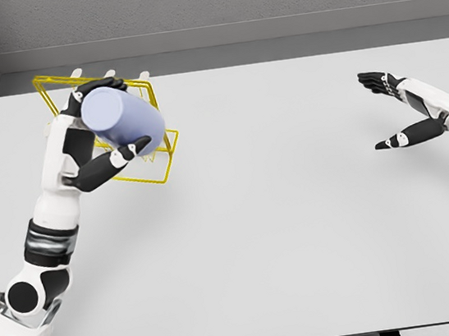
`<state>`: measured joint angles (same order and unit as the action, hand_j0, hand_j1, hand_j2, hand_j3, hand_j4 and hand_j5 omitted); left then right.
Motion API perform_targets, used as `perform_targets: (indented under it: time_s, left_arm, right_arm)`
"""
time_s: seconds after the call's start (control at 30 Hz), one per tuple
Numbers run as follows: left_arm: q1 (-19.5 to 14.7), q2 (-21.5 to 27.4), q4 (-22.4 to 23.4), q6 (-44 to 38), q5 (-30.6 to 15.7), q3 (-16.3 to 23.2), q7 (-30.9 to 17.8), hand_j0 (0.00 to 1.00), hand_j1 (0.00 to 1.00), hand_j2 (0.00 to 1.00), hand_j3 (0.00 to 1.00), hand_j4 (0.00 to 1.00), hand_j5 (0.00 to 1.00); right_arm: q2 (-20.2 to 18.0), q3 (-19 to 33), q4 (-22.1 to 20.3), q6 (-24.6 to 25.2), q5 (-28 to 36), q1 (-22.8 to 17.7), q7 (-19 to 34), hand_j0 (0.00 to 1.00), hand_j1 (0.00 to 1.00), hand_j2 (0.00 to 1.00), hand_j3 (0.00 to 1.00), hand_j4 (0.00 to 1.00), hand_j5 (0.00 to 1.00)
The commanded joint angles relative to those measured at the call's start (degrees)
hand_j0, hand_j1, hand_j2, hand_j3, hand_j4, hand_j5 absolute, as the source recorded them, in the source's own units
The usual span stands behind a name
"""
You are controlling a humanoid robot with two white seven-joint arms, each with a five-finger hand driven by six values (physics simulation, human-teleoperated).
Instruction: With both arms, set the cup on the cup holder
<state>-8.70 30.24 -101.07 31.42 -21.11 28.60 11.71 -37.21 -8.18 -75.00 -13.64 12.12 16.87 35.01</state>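
Cup (120, 115), pale lavender, upper left of frame, tilted, pinched in left hand (97, 133) between thumb below and fingers above. Yellow wire cup holder (160, 161) right behind it; touching or not, hard to tell. Right hand (403, 110) at right edge above white table (298, 224), fingers spread, empty.

Plain white table (283, 235) with straight edges, grey wall behind its far edge, yellow wire cup holder (163, 161) standing on the surface near the far left corner, leaning frame of thin rods
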Motion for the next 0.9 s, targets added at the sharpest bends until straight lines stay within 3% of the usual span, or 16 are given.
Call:
perform_targets:
  time_s: [0.0, 0.87]
  left_arm:
    - [-0.1, 0.0, 0.0, -0.2, -0.1, -0.2, 0.7, 0.64, 0.64, 0.64, 0.64, 0.64, 0.64]
    - [-1.6, -0.4, 0.1, -8.7, -0.2, -3.8, 0.7, 0.64, 0.64, 0.64, 0.64, 0.64, 0.64]
  right_arm:
    - [-0.1, 0.0, 0.0, 0.1, 0.4, 0.0, 0.0, 1.0, 1.0, 1.0, 1.0, 1.0, 1.0]
    - [0.2, -0.5, 0.0, 0.2, 0.4, 0.0, 0.0, 1.0, 1.0, 1.0, 1.0, 1.0, 1.0]
